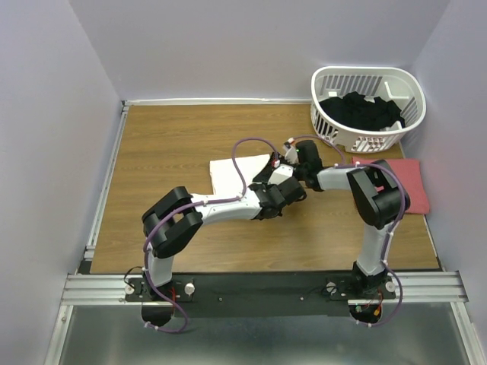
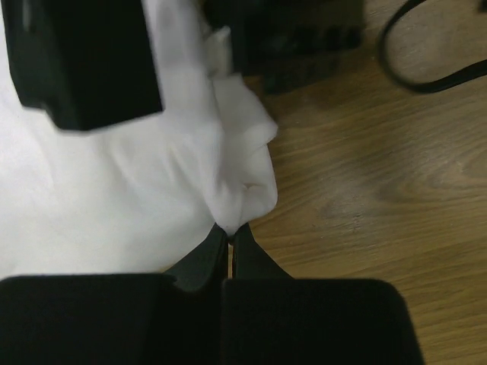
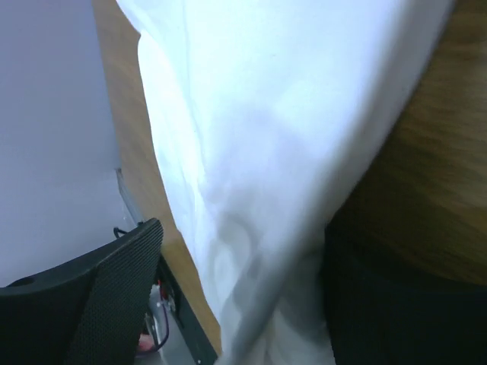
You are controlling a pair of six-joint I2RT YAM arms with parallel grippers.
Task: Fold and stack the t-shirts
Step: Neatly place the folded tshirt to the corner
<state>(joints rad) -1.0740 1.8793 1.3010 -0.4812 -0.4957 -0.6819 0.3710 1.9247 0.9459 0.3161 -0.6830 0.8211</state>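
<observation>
Left wrist view: your left gripper (image 2: 230,243) is pinching the white shirt's (image 2: 114,182) edge, mid-table (image 1: 167,144), while your right gripper (image 3: 243,255) is standing wide astride it. Farther right, the red shirt (image 1: 415,186) is lying apparently folded; white is awaiting folding and stacking.

2 tees (image 1: 228,173) (image 1: 411,186), 1 bskt (image 1: 365,139)

The basket (image 1: 373,139) is white with slatted sides, and the clothes (image 1: 361,110) inside it are black. Just in front of the basket lies a plain salmon-red shirt (image 1: 415,179); further left of the basket is a plain white shirt (image 1: 228,173). The table (image 1: 167,144) is brown with a wood grain. The arms (image 1: 221,204) are white and black, with purple cables (image 1: 257,139).
</observation>
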